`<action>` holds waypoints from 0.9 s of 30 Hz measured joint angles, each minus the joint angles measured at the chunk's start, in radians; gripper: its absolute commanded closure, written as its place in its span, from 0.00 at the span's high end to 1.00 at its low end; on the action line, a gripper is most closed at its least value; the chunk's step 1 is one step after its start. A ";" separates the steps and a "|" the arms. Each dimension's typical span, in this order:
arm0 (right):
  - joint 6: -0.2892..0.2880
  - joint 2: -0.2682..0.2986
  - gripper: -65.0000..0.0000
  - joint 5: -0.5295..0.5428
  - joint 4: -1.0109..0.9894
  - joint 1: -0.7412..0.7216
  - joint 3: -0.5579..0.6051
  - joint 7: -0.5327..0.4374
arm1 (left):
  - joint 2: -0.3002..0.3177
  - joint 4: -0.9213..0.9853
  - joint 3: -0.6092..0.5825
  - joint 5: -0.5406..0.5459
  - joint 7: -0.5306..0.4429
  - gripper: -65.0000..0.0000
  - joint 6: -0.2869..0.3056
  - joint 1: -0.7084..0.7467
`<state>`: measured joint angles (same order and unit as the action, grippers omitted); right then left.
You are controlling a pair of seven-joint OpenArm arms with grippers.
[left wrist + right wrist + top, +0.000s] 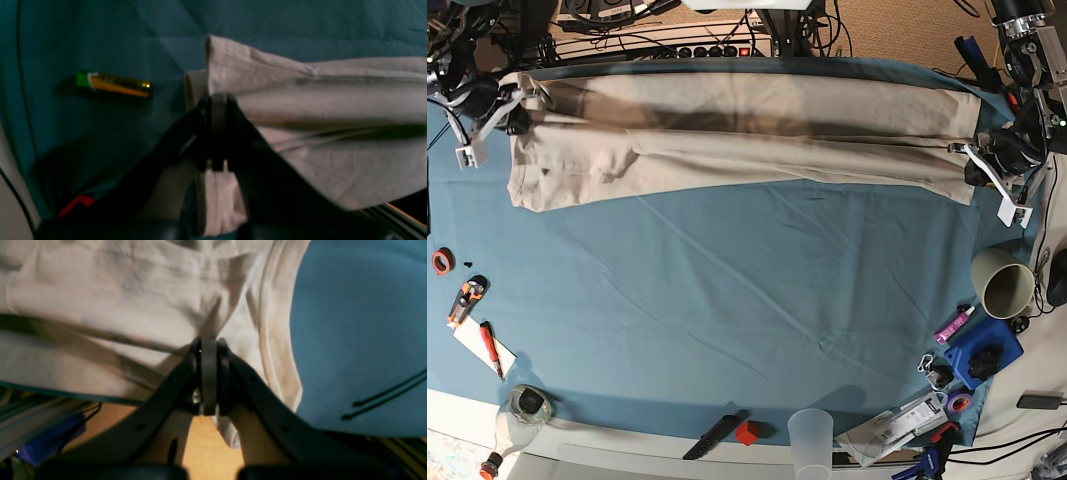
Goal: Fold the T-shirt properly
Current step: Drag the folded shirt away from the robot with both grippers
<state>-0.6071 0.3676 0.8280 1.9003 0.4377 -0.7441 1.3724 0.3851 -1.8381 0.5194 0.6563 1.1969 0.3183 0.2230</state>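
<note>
Base view: T-shirt [747, 140], beige, drawn out into a long horizontal band along the far edge of the table [757, 320], which is covered w/ a blue-teal cloth. The band is folded lengthwise; a shadowed crease runs along its middle. One end sits at the view's left, the other at its right.

Right gripper [515, 108] (view's left): jaws pressed together, pinching the T-shirt's left-hand end. Right wrist view confirms: black fingers [186, 373] meet at the tips w/ beige fabric [110, 300] caught between them, a hemmed edge curving down just beside the gripper [208, 353]; teal cloth to the right of it.

Left gripper [979, 160] (view's right): jaws likewise closed, pinching the opposite end of the T-shirt. Left wrist view: closed tips [218, 100] hold a bunched, layered corner of fabric [317, 100], w/ more fabric hanging below between the fingers.

Other items: an AA battery [115, 85], gold w/ green end, lies on the cloth near the left gripper but apart from the shirt. Near the table's right edge: a beige cup [1005, 280], a pink tube [954, 324], a blue object [983, 355]. Front edge: a clear plastic cup [811, 432], a small red block [746, 433], a black tool [715, 433], a glass bottle [519, 415]. Left edge: a red tape roll [441, 261], an orange cutter [464, 301].
</note>
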 measured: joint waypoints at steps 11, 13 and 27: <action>0.000 0.000 0.06 0.000 0.000 -0.005 0.000 0.001 | 0.000 0.000 0.000 0.018 0.037 0.14 0.042 0.013; 0.000 0.000 0.12 -0.013 0.000 -0.005 0.000 0.008 | 0.000 0.000 0.000 0.031 0.037 0.22 0.042 0.027; 0.000 0.000 0.13 -0.014 0.000 -0.005 0.000 0.015 | 0.000 0.001 0.000 0.037 -0.002 0.44 0.018 0.077</action>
<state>-0.6067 0.3679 0.8135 1.9003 0.4324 -0.7441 1.3876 0.3851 -1.8370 0.5194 0.6937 1.1954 0.3367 0.3004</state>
